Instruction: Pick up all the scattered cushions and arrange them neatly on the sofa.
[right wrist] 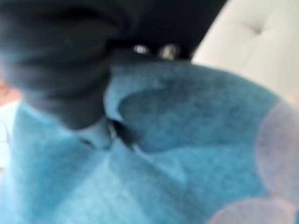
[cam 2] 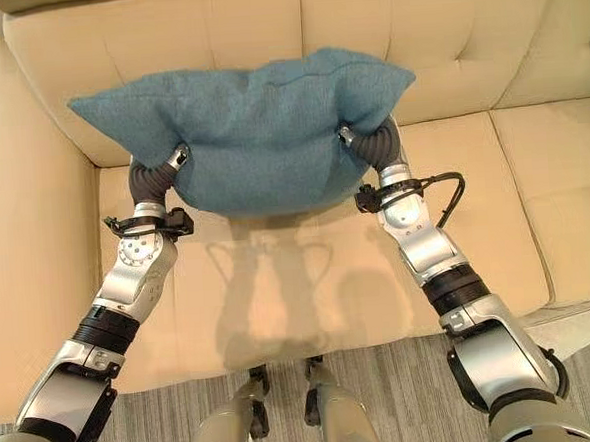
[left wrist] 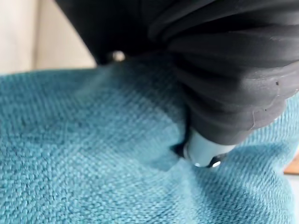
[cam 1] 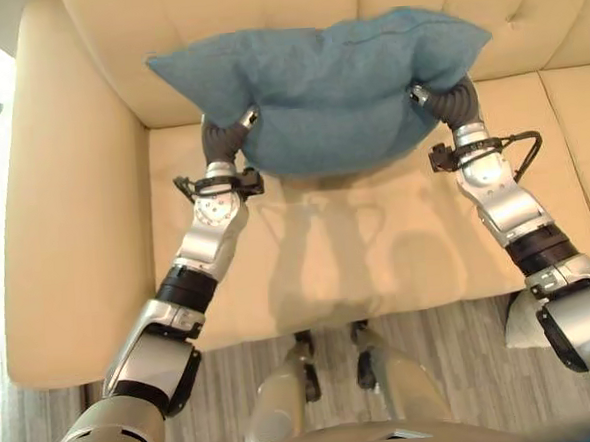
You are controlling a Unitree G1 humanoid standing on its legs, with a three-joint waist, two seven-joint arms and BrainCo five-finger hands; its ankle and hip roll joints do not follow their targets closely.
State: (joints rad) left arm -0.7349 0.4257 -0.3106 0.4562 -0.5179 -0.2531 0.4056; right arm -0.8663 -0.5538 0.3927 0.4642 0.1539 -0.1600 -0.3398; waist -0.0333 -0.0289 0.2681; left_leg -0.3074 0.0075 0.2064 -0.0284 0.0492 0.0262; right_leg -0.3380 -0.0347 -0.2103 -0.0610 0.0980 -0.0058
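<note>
A teal woven-fabric cushion [cam 2: 255, 133] hangs above the seat of a cream tufted sofa [cam 2: 436, 62], carried between the robot's two hands. The left hand [cam 2: 176, 158] presses into its one end and the right hand [cam 2: 353, 137] into the other, each with fingers buried in fabric, so their grip cannot be told.

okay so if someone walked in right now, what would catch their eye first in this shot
A big blue cushion, held up over the seat of a cream sofa near its backrest. The left hand and right hand press in at its lower sides, fingers buried in the fabric. A pale cushion lies on the floor by the sofa's front.
</note>
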